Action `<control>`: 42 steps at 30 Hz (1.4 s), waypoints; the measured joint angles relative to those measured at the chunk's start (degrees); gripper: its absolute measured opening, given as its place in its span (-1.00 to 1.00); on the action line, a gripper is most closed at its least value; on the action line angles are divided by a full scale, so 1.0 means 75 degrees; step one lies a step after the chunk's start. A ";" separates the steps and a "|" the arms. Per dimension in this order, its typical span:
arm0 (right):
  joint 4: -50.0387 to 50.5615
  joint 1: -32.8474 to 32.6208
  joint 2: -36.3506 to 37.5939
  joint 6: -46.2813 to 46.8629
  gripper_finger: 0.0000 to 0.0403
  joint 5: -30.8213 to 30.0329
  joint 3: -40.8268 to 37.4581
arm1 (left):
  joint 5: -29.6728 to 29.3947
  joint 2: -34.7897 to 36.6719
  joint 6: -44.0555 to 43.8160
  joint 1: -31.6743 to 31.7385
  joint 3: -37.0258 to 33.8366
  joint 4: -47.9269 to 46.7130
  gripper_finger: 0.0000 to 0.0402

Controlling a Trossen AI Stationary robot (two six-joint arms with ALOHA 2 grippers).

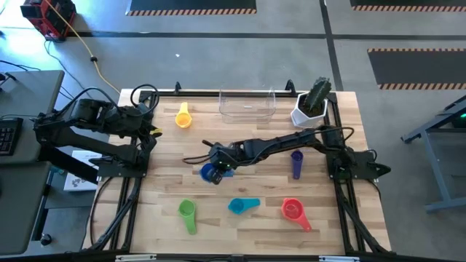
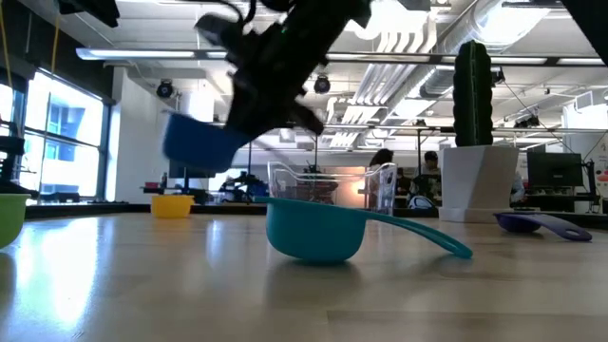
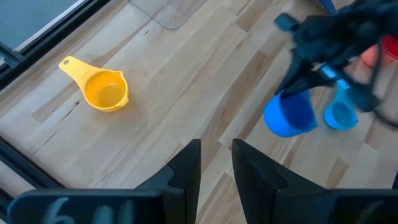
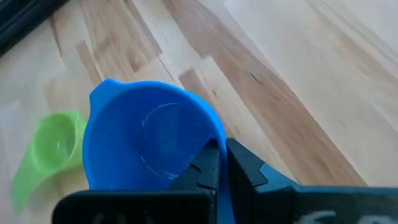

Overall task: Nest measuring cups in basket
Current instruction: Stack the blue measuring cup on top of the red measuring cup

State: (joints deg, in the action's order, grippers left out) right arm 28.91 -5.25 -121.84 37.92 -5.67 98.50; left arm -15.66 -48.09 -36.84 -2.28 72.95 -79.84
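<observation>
Filling the right wrist view, the blue cup [image 4: 149, 146] hangs clamped by its rim in the right gripper [image 1: 217, 166], lifted off the table [image 1: 240, 225] near its centre. To do this step well, the arm should carry it level toward the basket [image 1: 247, 105] at the far edge and lower it gently inside (it looks like the biggest cup, so a sensible base for nesting). Nothing blocks that path; the cactus pot [image 1: 309, 109] stands just beside the basket. Yellow cup [image 1: 183, 116], green cup [image 1: 188, 213], teal cup [image 1: 242, 206], red cup [image 1: 294, 211] and purple cup [image 1: 296, 163] lie scattered. The left gripper [image 1: 149, 124] waits nearly closed and empty at the left edge.
</observation>
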 joint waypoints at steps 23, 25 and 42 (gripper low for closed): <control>0.6288 -0.2483 0.2425 0.5016 -1.00 -0.2534 0.0000 | 0.0002 0.0001 -0.0003 0.0000 0.0000 0.0011 -0.59; 0.6530 -0.2786 0.2501 0.5658 -1.00 -0.2752 0.0000 | 0.0003 -0.0001 -0.0003 -0.0002 0.0000 0.0020 -0.59; 0.7749 -0.5397 0.2587 1.1735 -1.00 -0.2478 -0.0890 | 0.0006 -0.0001 -0.0058 -0.0003 0.0000 0.0053 -0.59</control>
State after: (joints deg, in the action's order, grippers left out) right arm 87.02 -45.73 -102.43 125.94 -24.26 91.82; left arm -15.62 -48.10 -37.28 -2.31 72.95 -79.44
